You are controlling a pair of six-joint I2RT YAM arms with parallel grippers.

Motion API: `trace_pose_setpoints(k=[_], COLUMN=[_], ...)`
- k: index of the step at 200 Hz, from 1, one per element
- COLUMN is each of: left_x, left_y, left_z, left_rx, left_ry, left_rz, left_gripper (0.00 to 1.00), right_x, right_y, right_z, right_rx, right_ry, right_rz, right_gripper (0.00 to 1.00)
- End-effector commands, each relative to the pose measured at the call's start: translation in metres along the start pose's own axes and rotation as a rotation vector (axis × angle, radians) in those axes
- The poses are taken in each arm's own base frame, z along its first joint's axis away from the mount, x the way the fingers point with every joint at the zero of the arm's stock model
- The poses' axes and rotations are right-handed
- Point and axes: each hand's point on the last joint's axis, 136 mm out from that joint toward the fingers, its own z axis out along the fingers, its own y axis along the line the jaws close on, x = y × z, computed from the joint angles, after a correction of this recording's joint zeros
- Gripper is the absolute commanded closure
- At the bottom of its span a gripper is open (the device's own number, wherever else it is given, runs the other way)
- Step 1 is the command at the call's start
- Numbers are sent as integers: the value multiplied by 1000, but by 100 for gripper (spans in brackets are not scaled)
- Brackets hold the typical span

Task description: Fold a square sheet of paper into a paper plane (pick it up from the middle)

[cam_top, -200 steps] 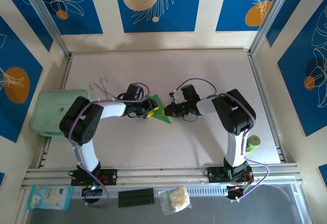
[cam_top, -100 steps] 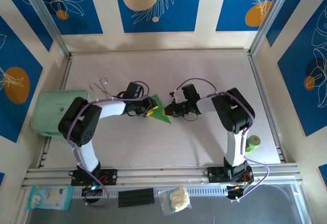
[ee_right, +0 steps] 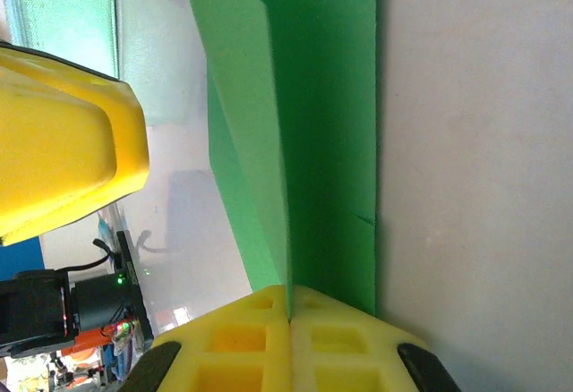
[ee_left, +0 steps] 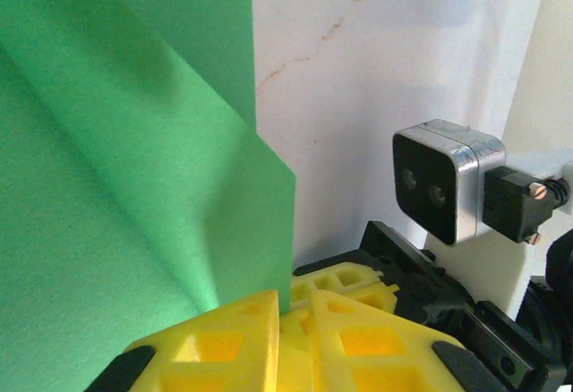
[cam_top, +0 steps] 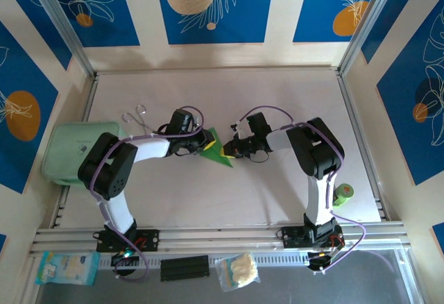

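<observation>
Moved: left claw (cam_top: 203, 150) has narrowed from part open a second ago to nearly closed, edging in on the paper; the right claw (cam_top: 227, 153) has held its place.
Worktop: pale, faintly cracked board (cam_top: 277, 96), both arms meeting over its middle.
Pouch: large pale mint-green rounded pouch (cam_top: 66, 153) at the left edge, well apart from the work.
Paper: thin bright green paper sheet (cam_top: 215, 143), already creased into a layered pointed wedge, held by the right claw at mid-worktop.
Left claw: yellow fingers nearly together, raised just over the sheet's left part, not gripping it.
Right claw: fingers pressed tight together on the folded ridge.
Roll: small green roll (cam_top: 343, 194) near the right arm's base, untouched.
Done: by my reading, the sheet is picked up and the first folds are in.
Left: probably the wing folds and sharpening; no slim dart yet.
Writing: none readable; faint marks on the pouch are too small to tell.
</observation>
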Motion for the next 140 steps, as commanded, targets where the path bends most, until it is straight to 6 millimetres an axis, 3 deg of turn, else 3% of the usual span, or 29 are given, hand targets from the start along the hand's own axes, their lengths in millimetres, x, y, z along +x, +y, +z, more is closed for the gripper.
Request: trace_pose_setpoints(k=[1,140], left_x=[2,3], left_y=[2,14], left_z=[8,24], left_rx=[26,18], left_ry=[32,61], left_rz=[7,-6], left_gripper=[84,91], right_x=[15,17], right_y=[-34,-41], right_z=[5,6], right_rx=[97,106], right_ry=[35,54], right_rz=[105,141], right_gripper=[95,89])
